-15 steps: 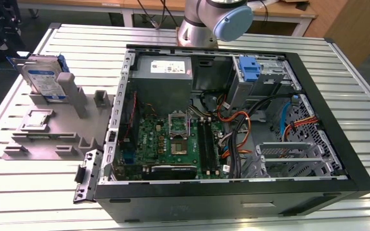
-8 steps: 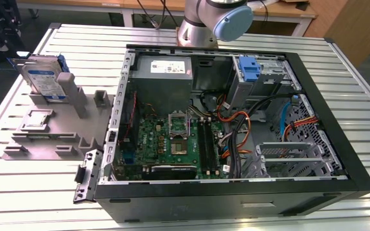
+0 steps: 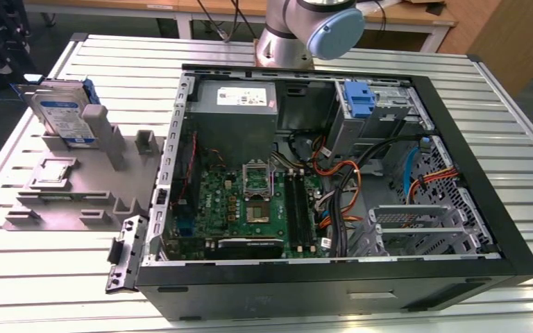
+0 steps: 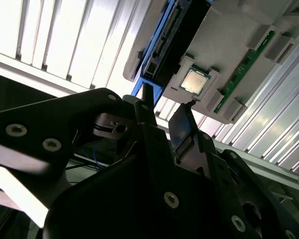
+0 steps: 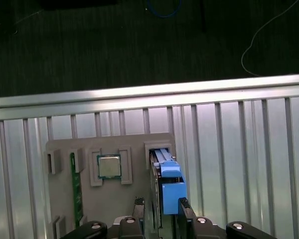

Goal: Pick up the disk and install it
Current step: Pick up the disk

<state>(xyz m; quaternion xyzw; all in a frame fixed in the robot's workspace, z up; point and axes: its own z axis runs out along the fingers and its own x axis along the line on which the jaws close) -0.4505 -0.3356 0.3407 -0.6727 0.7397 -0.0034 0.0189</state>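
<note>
Gripper (image 5: 161,204) partly open in both wrist views, clamping nothing. Dark, narrow fingertips (image 5: 183,205) hanging above the disk (image 5: 167,172) and clear of it, one lined up to each side of its upper edge in the first wrist view.

Disk standing on edge in a slot of the grey fixture (image 5: 114,196). Slim silver-grey body, blue plastic carrier frame running along the edge, white-and-blue label across the broad face in the exterior view.

Just beside the disk in the same fixture, a square processor chip (image 5: 108,167) lying flat in a recess. Past that, a green memory stick (image 5: 77,191) set on edge.

Fixture resting on a slatted metal table (image 3: 359,52), at the exterior view's left of an open black computer case (image 3: 341,286). Inside the case, a green motherboard (image 3: 248,201), bundled cables and a metal drive cage topped by a blue bracket (image 3: 361,100). Arm base (image 3: 294,31) mounted behind the case.
</note>
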